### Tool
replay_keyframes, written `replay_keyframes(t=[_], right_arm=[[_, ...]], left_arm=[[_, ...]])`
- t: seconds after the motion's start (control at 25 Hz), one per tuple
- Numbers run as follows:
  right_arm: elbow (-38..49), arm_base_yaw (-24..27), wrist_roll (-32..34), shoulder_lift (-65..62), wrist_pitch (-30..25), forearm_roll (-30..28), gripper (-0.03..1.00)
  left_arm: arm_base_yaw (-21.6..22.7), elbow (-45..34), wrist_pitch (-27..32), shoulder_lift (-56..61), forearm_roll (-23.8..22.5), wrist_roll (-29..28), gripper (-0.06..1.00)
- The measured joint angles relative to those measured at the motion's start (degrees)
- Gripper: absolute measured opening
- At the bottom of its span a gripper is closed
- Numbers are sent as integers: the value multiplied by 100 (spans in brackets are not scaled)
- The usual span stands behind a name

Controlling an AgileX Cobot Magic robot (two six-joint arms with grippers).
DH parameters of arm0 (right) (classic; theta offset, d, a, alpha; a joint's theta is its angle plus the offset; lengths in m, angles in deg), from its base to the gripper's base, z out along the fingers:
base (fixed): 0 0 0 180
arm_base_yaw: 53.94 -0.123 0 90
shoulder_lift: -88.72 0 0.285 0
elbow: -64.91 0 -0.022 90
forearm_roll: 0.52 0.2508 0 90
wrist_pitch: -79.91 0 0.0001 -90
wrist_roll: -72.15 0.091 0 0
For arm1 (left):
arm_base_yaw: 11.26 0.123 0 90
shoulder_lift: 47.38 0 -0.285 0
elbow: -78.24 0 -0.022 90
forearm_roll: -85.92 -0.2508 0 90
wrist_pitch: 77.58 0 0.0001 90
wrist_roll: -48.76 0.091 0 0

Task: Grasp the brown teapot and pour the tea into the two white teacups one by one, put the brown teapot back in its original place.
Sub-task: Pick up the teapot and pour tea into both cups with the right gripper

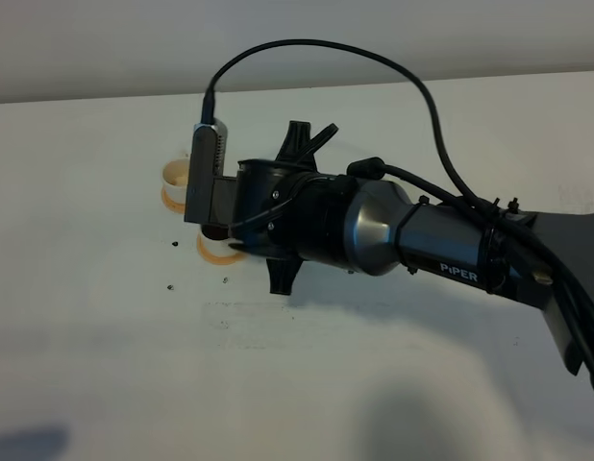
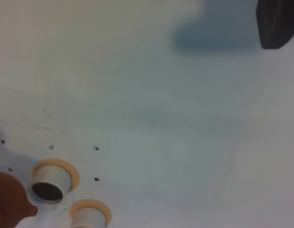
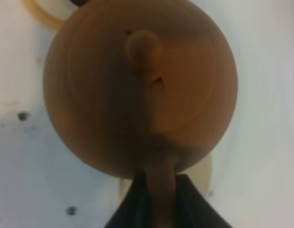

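Our right claw is clenched on the loop handle of the brown teapot, with a dark finger on each side of the handle. From the right wrist we look straight down on the pot, and its round lid and small knob face the camera. A cream saucer peeks out from under the pot on the handle side. Part of a tan coaster shows past the far side. We cannot tell whether the pot rests on the saucer or hangs just above it.

From the left wrist we see the two white cups, each upright on its own tan coaster on the white table. The nearer cup is dark inside, while the other one is cut off by the picture's edge. The pot's spout sits just beside the dark cup, and we see no contact between them. A few dark specks dot the table near the cups.

In the high view the right arm reaches across the middle to the left half of the table. It covers the pot and most of the cups, so only tan rims and part of a white cup show beside its wrist.

Our left claw shows only a finger, at the top right of the left wrist view. It is closed, and we cannot see anything in it.
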Motion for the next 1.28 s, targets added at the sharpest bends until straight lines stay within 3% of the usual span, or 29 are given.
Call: replay_keyframes(t=[0.32,0.6,0.84,1.28], right_arm=[[-373,309,313,-520,-436,1256,8],[-313,573,261,-691,-533,2687,8],[336,699,234,-691,196,3192,8],[1539,815,242,-696,1726,3461,8]], left_arm=[[0,0,0,0,0,0,29],[0,0,0,0,0,0,29],[0,0,0,0,0,0,29],[0,0,0,0,0,0,29]])
